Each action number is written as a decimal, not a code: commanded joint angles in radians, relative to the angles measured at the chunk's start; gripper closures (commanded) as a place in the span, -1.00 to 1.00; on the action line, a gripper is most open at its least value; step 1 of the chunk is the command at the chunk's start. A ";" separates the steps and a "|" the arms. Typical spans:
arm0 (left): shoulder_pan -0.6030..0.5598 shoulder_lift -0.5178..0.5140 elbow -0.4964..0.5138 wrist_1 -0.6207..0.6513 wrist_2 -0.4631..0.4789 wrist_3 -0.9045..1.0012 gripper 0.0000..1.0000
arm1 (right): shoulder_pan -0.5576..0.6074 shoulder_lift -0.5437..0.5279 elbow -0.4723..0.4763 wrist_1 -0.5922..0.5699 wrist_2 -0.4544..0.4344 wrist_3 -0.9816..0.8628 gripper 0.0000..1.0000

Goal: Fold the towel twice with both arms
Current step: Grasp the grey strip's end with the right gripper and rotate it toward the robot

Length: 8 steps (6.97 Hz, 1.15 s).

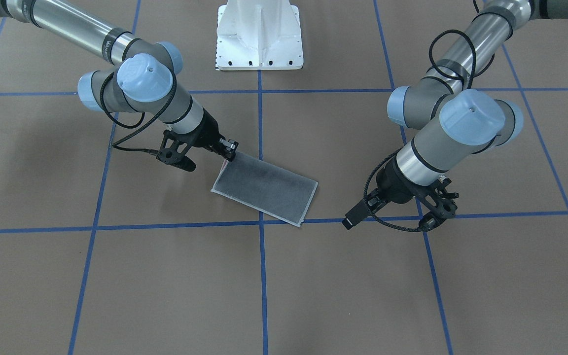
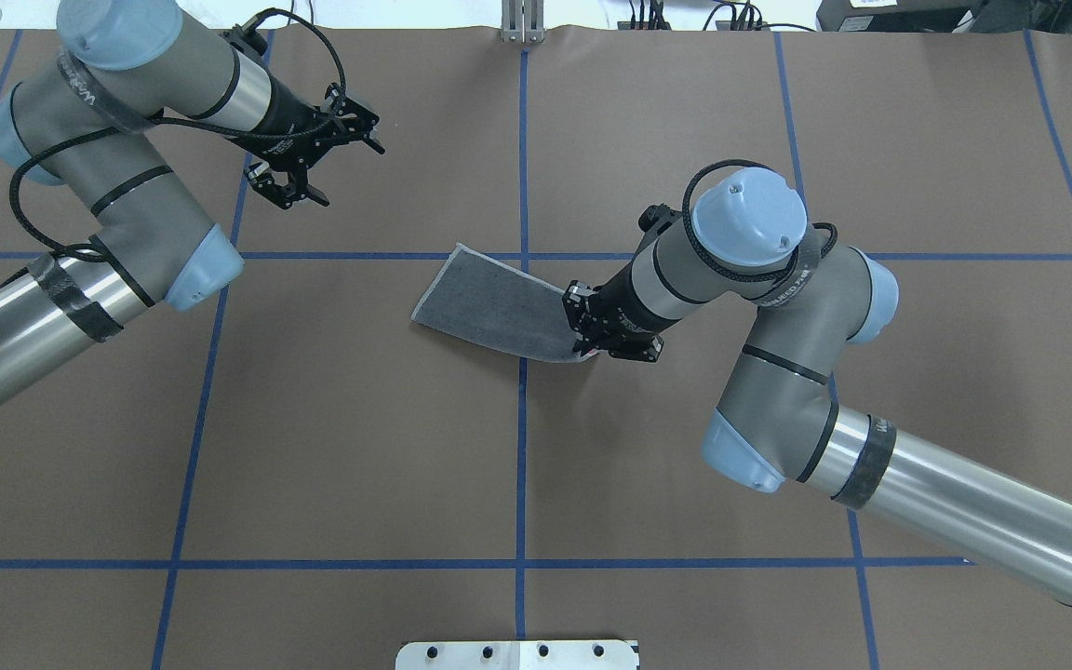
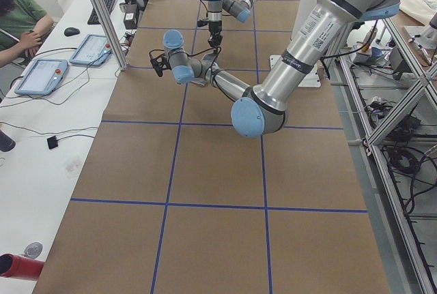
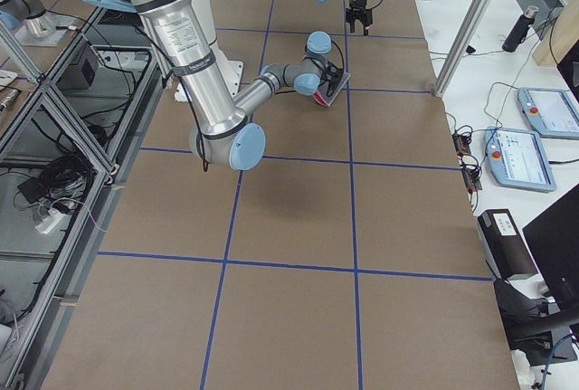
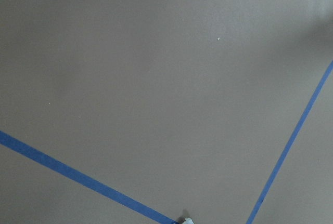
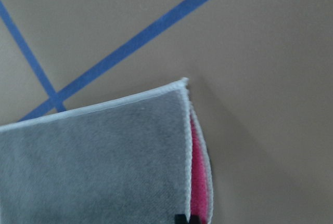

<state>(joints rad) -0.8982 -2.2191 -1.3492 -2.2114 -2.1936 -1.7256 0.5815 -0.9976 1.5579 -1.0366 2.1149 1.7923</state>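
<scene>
Farthest to the robot's left of the crossing of blue tape lines point(image 2: 524, 255), the left arm point(image 2: 127, 186), a jointed limb of silver and grey tubes with light-blue caps and black cable, is holding its black two-finger left gripper point(image 2: 350, 174) over bare brown paper-covered table point(image 2: 359, 419). Its fingers are standing spread wide with nothing between them, well apart from the cloth. Its wrist view is showing only brown paper and tape. Just on the robot's side of the crossing, the small terry-cloth towel point(image 2: 489, 302) is lying folded once into a rectangle, grey face up, set askew. It is covering part of the tape line that runs away from the robot. A thin light-grey hem point(image 6: 104, 107) is edging it, and a sliver of the pink face point(image 6: 197, 182) is showing between the two layers at the open side. To the robot's right of the crossing, the matching silver-and-grey right arm point(image 2: 778, 372) is reaching in. Its black two-finger right gripper point(image 1: 230, 152) is pinching the towel's corner nearest the robot, with the fingers closed on the upper layer only. That held end is appearing slightly raised, casting a shadow on the paper beneath, while the opposite end is resting flat on the table.
</scene>
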 commanded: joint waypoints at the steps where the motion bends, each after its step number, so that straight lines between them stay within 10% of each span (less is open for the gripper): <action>1: -0.005 0.015 0.002 -0.001 0.001 0.026 -1.00 | -0.075 0.028 0.045 0.001 0.019 0.001 1.00; 7: -0.008 0.018 0.013 -0.001 0.005 0.055 -1.00 | -0.155 0.217 -0.094 0.007 0.007 -0.005 0.95; 8: -0.008 0.018 0.013 -0.001 0.005 0.055 -1.00 | -0.155 0.217 -0.093 0.022 0.005 -0.005 -0.93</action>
<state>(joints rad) -0.9066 -2.2013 -1.3363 -2.2119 -2.1891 -1.6706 0.4272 -0.7864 1.4694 -1.0273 2.1214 1.7867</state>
